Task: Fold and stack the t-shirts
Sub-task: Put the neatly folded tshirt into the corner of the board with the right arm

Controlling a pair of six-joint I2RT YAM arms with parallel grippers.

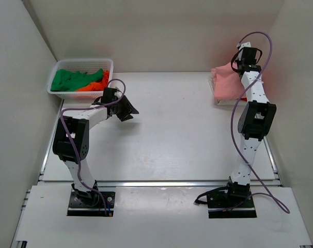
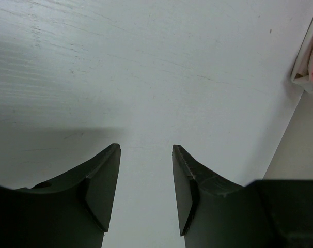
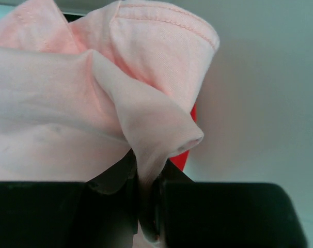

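Right gripper (image 3: 146, 178) is clamped on a fold of the soft salmon-pink cloth t-shirt (image 3: 58, 119); left gripper (image 2: 145, 150) is parted, empty, above the white table (image 2: 146, 62).

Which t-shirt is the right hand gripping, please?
The salmon-pink t-shirt, pinched by the right hand; the green t-shirt and orange t-shirt lie in the white basket.

White plastic mesh basket (image 1: 84, 60) at the far-left corner of the white table (image 1: 177, 139), close to the back wall (image 1: 161, 31)
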